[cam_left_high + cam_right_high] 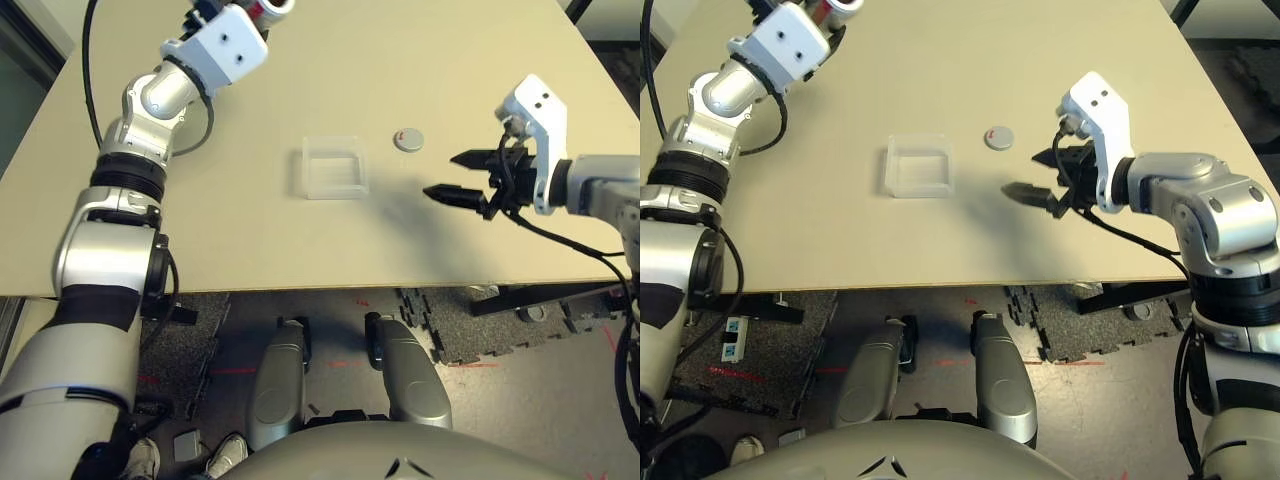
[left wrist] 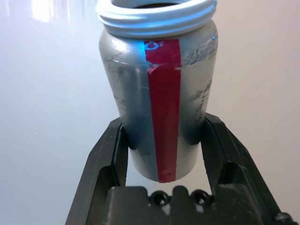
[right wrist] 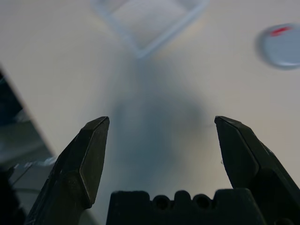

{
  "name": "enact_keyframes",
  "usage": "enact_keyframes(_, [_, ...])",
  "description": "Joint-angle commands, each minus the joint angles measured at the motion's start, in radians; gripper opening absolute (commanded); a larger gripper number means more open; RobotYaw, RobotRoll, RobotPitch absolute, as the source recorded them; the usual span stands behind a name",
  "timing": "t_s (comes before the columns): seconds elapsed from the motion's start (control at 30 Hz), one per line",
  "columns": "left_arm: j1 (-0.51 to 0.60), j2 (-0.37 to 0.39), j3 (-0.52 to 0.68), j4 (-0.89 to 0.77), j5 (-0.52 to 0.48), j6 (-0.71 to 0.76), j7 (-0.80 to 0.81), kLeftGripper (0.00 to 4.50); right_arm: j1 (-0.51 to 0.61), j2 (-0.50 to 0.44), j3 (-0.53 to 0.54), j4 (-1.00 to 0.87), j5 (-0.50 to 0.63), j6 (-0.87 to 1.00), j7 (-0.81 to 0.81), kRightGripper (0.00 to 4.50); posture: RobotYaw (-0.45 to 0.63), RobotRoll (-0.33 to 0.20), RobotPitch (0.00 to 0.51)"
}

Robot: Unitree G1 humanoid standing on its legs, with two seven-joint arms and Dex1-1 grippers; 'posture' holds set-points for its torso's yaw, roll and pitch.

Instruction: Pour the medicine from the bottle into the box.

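Beige table (image 1: pixel 420 240), bearing the clear square box (image 1: pixel 334 167) at centre and, just to its right, a round grey cap (image 1: pixel 408 139) marked in red; the mark is too small to read. Left gripper (image 2: pixel 164 140), raised at the far left, clamps the bottle (image 2: pixel 159 93). The left wrist view reveals the bottle's open threaded mouth and a red tape stripe. Right gripper (image 1: pixel 462 176) hovers empty, fingers spread, right of the cap.
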Motion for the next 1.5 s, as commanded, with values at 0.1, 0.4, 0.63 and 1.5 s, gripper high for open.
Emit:
enact_keyframes(0.1, [-0.080,0.077,-0.170,-0.057,0.299,-0.131,0.185,2.40,-0.019,0.036,0.037,-0.005,0.001,-0.003,-0.034,4.50,0.02,0.000,0.202])
enact_keyframes(0.4, [-0.094,0.144,-0.351,-0.054,0.598,-0.129,0.393,2.40,-0.082,0.108,0.080,0.087,-0.034,-0.066,-0.072,4.50,0.04,0.000,0.205])
enact_keyframes(0.63, [-0.107,0.117,-0.415,-0.059,0.672,-0.113,0.473,2.40,-0.131,0.151,0.108,0.144,-0.056,-0.098,-0.071,4.50,0.06,0.000,0.212])
enact_keyframes(1.5, [0.175,-0.261,0.497,0.132,-0.597,0.560,-0.207,2.40,-0.132,0.160,0.102,0.154,-0.061,-0.120,-0.057,4.50,0.04,0.000,0.211])
